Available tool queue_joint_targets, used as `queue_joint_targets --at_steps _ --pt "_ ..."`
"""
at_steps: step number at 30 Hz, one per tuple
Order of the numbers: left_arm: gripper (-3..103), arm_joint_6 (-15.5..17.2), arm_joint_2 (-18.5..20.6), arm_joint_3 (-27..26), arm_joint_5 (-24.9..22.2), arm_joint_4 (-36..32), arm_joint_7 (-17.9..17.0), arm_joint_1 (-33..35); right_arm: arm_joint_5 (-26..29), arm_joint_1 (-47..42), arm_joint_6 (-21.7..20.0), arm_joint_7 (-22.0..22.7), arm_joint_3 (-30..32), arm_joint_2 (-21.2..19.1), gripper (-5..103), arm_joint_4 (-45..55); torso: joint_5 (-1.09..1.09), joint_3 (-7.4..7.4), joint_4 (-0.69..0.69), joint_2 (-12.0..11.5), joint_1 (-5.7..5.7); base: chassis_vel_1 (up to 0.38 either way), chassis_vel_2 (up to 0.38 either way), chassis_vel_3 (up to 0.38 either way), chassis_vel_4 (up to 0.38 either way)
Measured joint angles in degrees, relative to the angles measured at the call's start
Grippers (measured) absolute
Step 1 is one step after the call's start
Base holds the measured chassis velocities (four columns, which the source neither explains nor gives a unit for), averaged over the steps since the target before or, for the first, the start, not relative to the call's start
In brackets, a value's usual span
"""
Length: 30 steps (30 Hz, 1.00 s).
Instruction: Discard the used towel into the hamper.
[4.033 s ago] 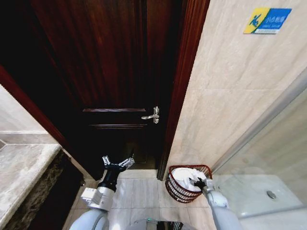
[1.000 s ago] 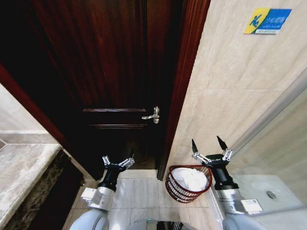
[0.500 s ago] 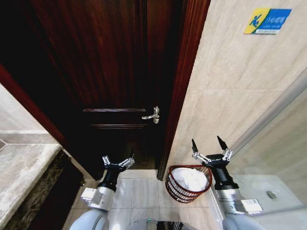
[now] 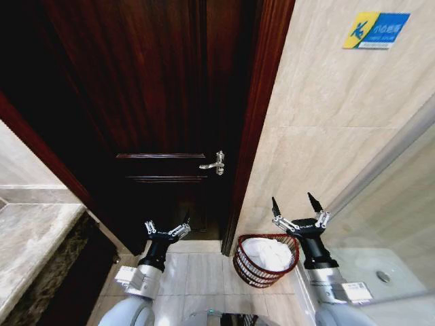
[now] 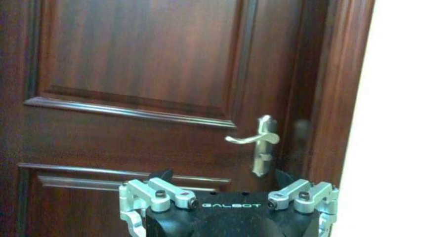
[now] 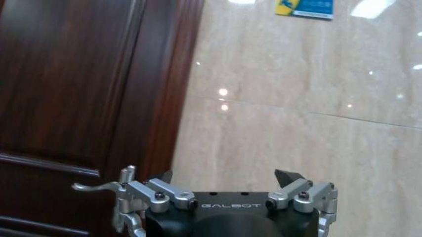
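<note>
A tiled bathroom floor meets a dark door (image 4: 163, 122). The towel (image 4: 268, 252) lies in the hamper (image 4: 253, 268), right of the doorframe. Above it hangs the right pincer (image 4: 296, 201), spread empty; lowering could tip the basket. The left pincer (image 4: 166, 225) waits, open.

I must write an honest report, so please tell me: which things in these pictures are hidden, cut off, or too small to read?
- Towel: head view, the hamper wall hides its lower part, so what lies beneath is unknown.
- Wall sign: head view, text too small; right wrist view, cut by the edge.
- Right hand: open above the hamper; in the right wrist view its base is cut off.
- Left hand: open by the door; in the left wrist view its base is cut off.
</note>
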Motion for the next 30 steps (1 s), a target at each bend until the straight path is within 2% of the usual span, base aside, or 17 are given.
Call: queue_joint_targets --at_steps 13,17,30 --pt "100 0.0 -0.02 0.04 0.0 0.0 0.0 0.0 0.0 0.0 0.0 0.02 0.05 -0.01 100 -0.01 0.03 0.0 -0.01 0.0 0.0 -0.147 -0.159 0.142 0.153" --pt "100 0.0 0.01 0.01 0.0 0.0 0.0 0.0 0.0 0.0 0.0 0.01 0.0 0.01 100 -0.01 -0.04 0.0 0.0 0.0 0.0 0.042 0.047 -0.038 -0.027" --pt "100 0.0 -0.01 0.01 0.0 0.0 0.0 0.0 0.0 0.0 0.0 0.0 0.01 0.0 100 -0.01 0.01 0.0 0.0 0.0 0.0 0.021 0.025 -0.003 -0.002"
